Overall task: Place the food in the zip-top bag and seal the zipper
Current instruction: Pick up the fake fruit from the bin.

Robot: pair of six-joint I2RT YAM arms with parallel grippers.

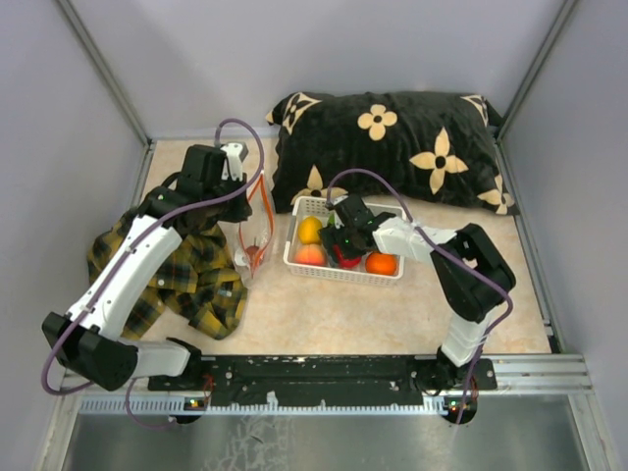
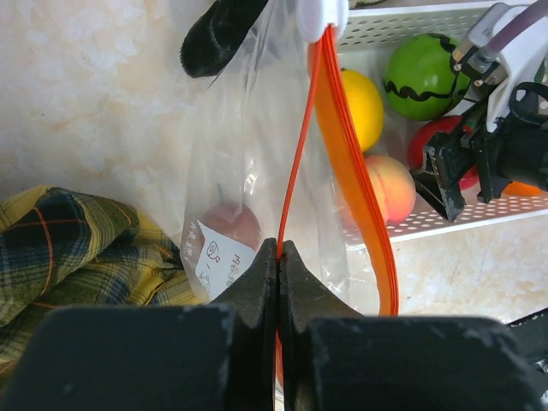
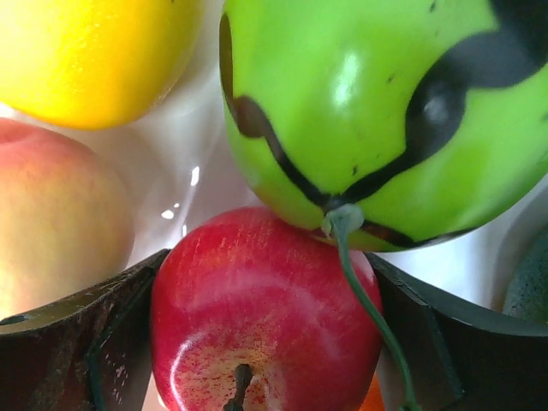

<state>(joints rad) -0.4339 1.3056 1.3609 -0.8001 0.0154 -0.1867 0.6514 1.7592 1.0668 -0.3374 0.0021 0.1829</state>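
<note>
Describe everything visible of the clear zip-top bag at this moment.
The bag is clear, crinkly plastic with a red-orange zipper along its mouth. It hangs upright between the plaid shirt and the white basket, its mouth unsealed: one zipper lip is pinched in the shut left end effector, the other bows away toward the basket. A white printed label sits low on its side, and one reddish-brown fruit lies at the bottom.

- The basket [image 1: 339, 274] sits mid-table, before the pillow [image 1: 392, 147].
- The zip-top bag [image 1: 253, 245] stands just left of the basket, with one fruit [image 2: 231, 224] in it.
- The shirt [image 1: 186, 270] lies left of the zip-top bag.
- In the basket, the apple [image 3: 257, 330] lies between the fingers [image 3: 77, 342] of the right gripper [image 3: 265, 291], beside the peach [image 3: 51, 223].
</note>
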